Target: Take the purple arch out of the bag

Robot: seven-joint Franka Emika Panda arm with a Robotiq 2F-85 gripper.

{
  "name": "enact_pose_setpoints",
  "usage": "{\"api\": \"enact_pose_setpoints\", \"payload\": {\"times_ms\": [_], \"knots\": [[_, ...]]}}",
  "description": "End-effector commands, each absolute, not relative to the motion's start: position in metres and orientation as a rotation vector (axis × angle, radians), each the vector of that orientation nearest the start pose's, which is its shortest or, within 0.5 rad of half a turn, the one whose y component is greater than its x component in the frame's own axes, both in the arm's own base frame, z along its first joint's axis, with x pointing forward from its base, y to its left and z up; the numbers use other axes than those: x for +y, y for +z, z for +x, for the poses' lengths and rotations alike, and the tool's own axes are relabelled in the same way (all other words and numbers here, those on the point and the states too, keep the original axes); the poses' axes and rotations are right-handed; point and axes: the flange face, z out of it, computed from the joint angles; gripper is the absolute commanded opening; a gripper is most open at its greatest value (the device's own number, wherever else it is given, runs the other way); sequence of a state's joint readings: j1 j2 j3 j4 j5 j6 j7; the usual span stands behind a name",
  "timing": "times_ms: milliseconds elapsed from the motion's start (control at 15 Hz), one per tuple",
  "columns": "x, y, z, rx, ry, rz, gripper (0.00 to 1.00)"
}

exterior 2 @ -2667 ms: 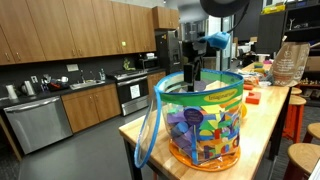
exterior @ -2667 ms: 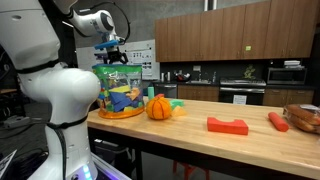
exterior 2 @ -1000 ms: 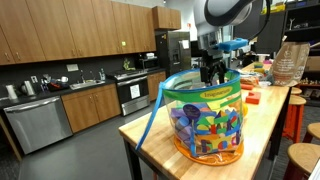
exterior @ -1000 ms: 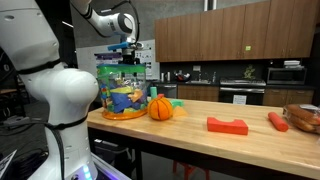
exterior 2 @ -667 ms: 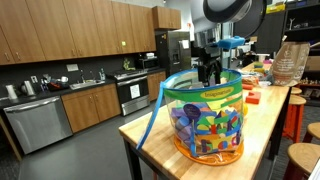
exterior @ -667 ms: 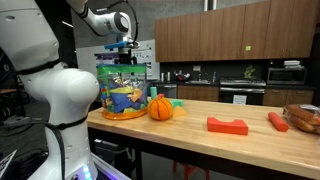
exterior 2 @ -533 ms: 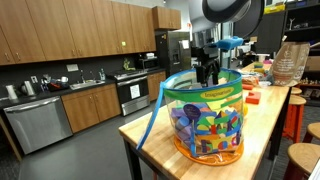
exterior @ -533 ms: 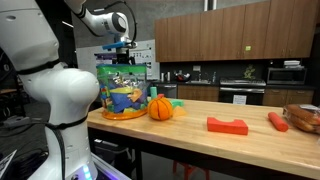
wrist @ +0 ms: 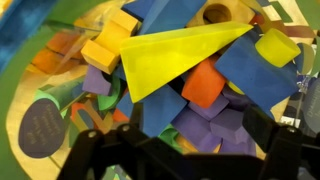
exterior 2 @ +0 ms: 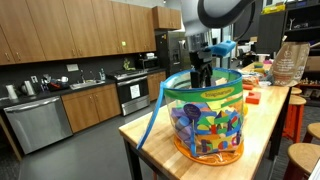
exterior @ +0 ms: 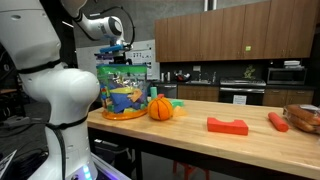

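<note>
The bag (exterior: 121, 92) is clear plastic with a green rim and an orange base and stands at the table's end; it also shows in the other exterior view (exterior 2: 207, 122). My gripper (exterior: 117, 57) hangs at the bag's mouth, fingers down (exterior 2: 202, 72). In the wrist view the gripper (wrist: 180, 150) is open and empty, with its dark fingers spread over the pile of blocks. Several purple blocks (wrist: 205, 125) lie between the fingers under an orange block (wrist: 205, 85) and a yellow triangle (wrist: 175, 55). I cannot tell which of them is the purple arch.
An orange pumpkin (exterior: 160, 107) stands right beside the bag. Farther along the wooden table (exterior: 200, 140) lie a flat red arch block (exterior: 227, 125), an orange stick-like toy (exterior: 278, 121) and a bagged loaf of bread (exterior: 303, 115). A blue strap (exterior 2: 148, 125) hangs from the bag's rim.
The gripper has shifted a little sideways over the bag's mouth, rightward in both exterior views. It stays open, and the bag has shifted slightly.
</note>
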State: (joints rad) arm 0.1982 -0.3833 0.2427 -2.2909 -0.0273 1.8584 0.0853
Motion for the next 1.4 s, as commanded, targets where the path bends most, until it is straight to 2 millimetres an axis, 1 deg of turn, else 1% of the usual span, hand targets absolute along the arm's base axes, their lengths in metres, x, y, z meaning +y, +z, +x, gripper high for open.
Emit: {"api": "enact_pose_setpoints", "payload": {"times_ms": [0, 400, 600, 800, 933, 1333], "knots": [[0.187, 0.491, 0.390, -0.565, 0.059, -3.224, 1.00], [0.183, 0.487, 0.392, -0.575, 0.079, -3.223, 1.00], [0.185, 0.488, 0.397, -0.572, 0.020, -3.205, 1.00], [0.196, 0.490, 0.404, -0.594, -0.054, -3.186, 1.00], [0.204, 0.488, 0.408, -0.621, -0.072, -3.172, 1.00], [0.231, 0.467, 0.410, -0.770, 0.004, -3.097, 1.00]]}}
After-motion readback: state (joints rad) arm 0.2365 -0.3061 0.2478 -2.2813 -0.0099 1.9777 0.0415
